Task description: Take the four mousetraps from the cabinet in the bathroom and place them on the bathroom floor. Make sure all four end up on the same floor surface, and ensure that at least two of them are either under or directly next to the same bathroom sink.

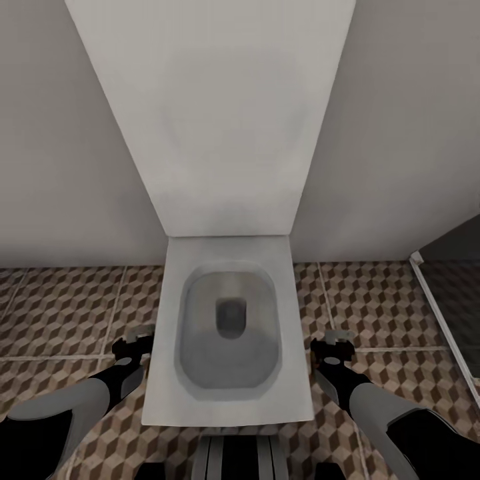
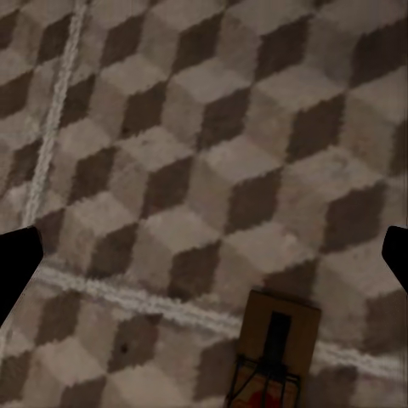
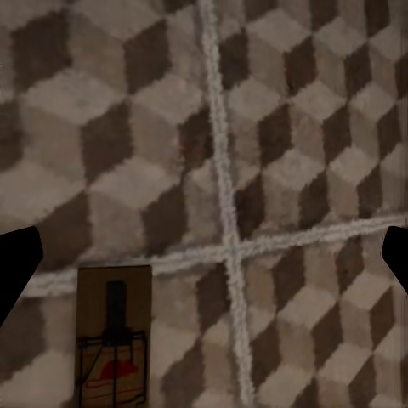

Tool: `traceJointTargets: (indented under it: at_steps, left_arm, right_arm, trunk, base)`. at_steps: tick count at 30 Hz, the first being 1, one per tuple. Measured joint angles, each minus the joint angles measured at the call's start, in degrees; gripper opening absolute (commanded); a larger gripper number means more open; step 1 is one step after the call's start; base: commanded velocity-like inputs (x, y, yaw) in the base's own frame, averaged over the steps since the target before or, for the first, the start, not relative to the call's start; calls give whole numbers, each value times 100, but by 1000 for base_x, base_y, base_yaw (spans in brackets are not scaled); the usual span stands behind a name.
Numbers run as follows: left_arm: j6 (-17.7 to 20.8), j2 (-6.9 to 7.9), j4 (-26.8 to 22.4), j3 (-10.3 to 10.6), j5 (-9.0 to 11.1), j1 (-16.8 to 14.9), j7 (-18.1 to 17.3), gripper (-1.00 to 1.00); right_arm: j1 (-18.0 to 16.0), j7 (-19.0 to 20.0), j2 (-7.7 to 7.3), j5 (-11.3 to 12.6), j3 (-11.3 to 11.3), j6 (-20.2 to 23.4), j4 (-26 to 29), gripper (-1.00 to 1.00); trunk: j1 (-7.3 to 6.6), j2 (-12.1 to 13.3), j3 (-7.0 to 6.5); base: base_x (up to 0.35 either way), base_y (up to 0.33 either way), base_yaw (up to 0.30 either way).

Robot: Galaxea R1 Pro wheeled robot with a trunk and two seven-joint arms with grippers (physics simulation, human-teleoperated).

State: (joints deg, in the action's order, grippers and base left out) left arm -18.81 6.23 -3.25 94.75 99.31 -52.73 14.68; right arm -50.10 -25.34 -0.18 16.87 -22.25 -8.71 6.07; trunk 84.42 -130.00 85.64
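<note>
Mousetraps: one (image 2: 274, 353), another (image 3: 114, 340), on floor (image 2: 204, 153).

Pretty clearly a home bathroom. Dead giveaway is the white toilet (image 1: 228, 333) right in the middle of the head view, square-ish bowl with the lid (image 1: 220, 113) flipped up against plain pale walls (image 1: 60, 147). The bathroom floor (image 1: 73, 313) is glossy tile with that brown, beige and white 3D cube pattern and pale grout lines, and both wrist views show the same tiling up close. Off at the right edge there's a white frame (image 1: 443, 320) with a darker grey floor (image 1: 460, 293) behind it, which looks like a shower area.
</note>
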Motion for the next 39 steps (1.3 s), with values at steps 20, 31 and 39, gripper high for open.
traceJointTargets:
  at_steps: [20,31,39]
  left_arm:
    - [0,1,5,0,0,0,0,100]
    - [-3,1,9,2,1,0,0,100]
    - [-6,1,7,1,1,0,0,100]
  right_arm:
    - [0,1,0,0,0,-17,0,100]
    - [0,3,0,-2,0,-17,0,100]
    - [0,3,0,-1,1,-17,0,100]
  trunk:
    - [-439,802,-359]
    - [-681,1243,-557]
    - [-703,1285,-575]
  base:
    - [0,0,0]
    - [0,0,0]
    - [0,0,0]
